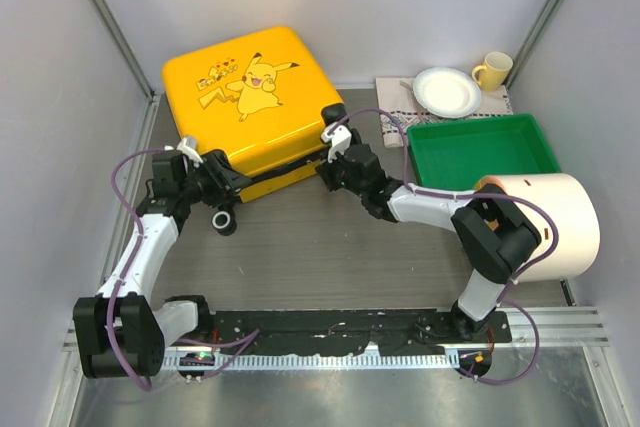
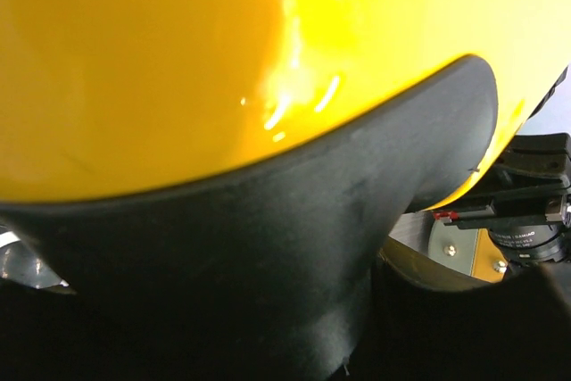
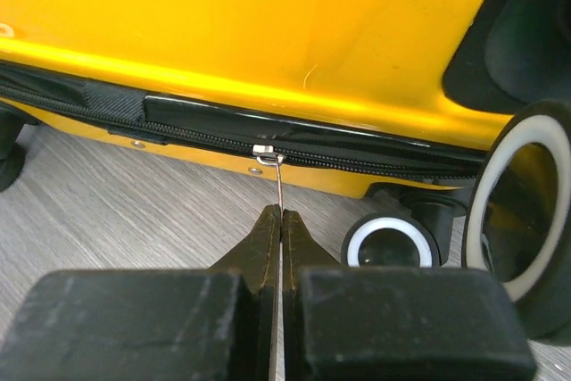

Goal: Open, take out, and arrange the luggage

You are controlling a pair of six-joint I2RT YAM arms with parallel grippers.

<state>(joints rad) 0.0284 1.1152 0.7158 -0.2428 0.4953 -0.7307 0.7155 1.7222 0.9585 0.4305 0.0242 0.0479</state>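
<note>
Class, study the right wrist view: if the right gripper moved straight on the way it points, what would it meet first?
The right gripper, fingers shut on the zipper pull, points at the side of the suitcase. It would probably meet the zipper slider there first.

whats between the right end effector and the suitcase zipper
Just the thin metal zipper pull, running from the slider on the luggage into the shut right end effector, which pinches it. Seen in the right wrist view.

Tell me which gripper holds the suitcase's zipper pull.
The right gripper, shut on the thin zipper pull; the left gripper lies against a corner of the yellow suitcase.
</note>
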